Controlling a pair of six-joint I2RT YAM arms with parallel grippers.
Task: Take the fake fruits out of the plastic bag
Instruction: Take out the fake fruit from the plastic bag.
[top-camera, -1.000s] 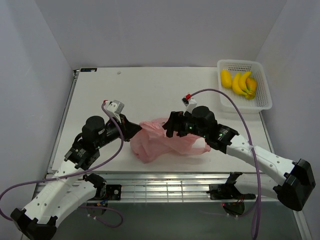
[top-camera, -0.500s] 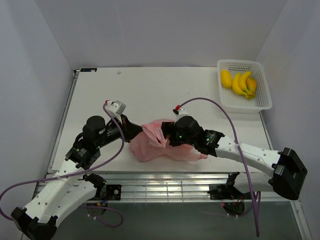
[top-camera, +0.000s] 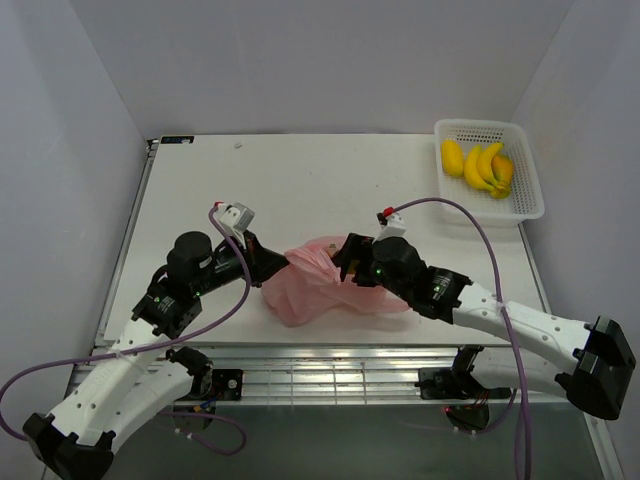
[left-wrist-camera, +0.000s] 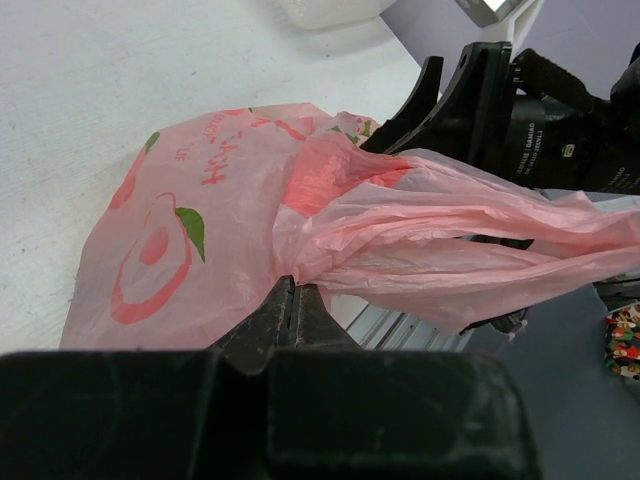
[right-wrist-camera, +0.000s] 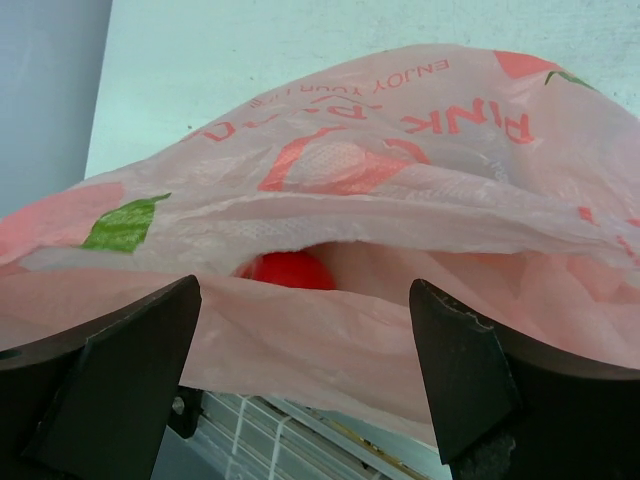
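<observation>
The pink plastic bag (top-camera: 315, 285) lies crumpled near the table's front edge, between my two arms. My left gripper (top-camera: 272, 263) is shut on a gathered fold at the bag's left side (left-wrist-camera: 300, 262). My right gripper (top-camera: 345, 262) is open at the bag's right side, its fingers (right-wrist-camera: 120, 370) spread wide before the bag's mouth (right-wrist-camera: 330, 270). A red apple (right-wrist-camera: 290, 270) shows inside the mouth. The yellow banana bunch (top-camera: 488, 168) lies in the white basket (top-camera: 520, 205) with an orange fruit (top-camera: 503, 172) and a yellow oval fruit (top-camera: 453, 157). The other fruits are hidden.
The white perforated basket stands at the back right corner. The table's metal front rail (top-camera: 340, 375) runs just below the bag. Grey walls close in the table on three sides.
My right gripper drove left into the bag, then drew back a little to the right and now sits open at the mouth. My left gripper kept its hold and barely moved.
</observation>
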